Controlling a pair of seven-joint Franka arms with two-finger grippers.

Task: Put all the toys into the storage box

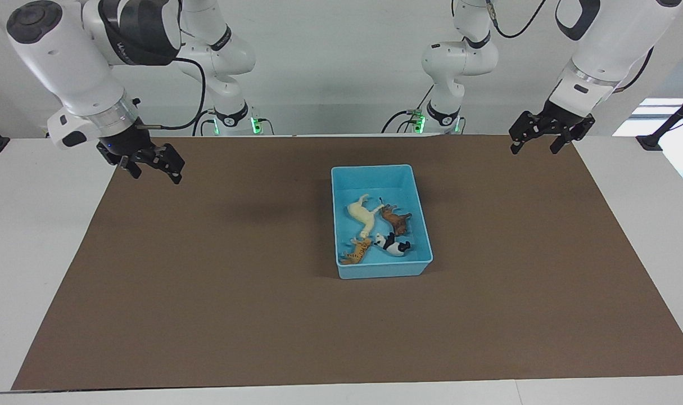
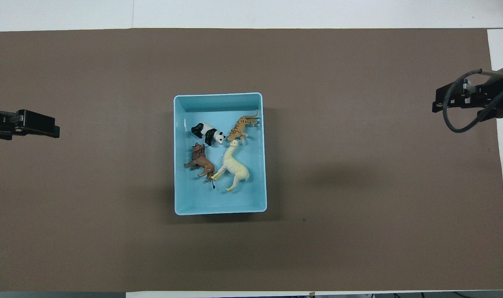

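- Facing view: the storage box (image 1: 381,174) sits mid-bench on the brown mat (image 1: 206,292), and all four toys lie inside it: the cream horse (image 1: 361,216), the brown lion (image 1: 397,220), the panda (image 1: 393,244) and the striped orange toy (image 1: 357,252). No toy shows on the mat outside the box.
- Facing view: the right gripper (image 1: 148,166) hangs over the mat's edge at the right arm's end of the bench, jaws spread wide and holding nothing. The left gripper (image 1: 546,135) hangs over the mat's corner at the left arm's end, also spread wide and empty.
- Overhead view: the box's rim (image 2: 218,95) frames the four toys; the panda (image 2: 207,133) and the striped toy (image 2: 242,127) lie farther from the robots than the lion (image 2: 200,161) and the horse (image 2: 234,167). The horse's head just touches the striped toy.
- Overhead view: only the tips of the left gripper (image 2: 25,126) and the right gripper (image 2: 462,96) show at the frame's sides, each well apart from the box.
- Judgement: the sorting looks complete, so the step in hand is parking the arms. To do it well, keep both grippers high and clear of the box's walls so nothing is nudged, and confirm that no toy sits on the rim.
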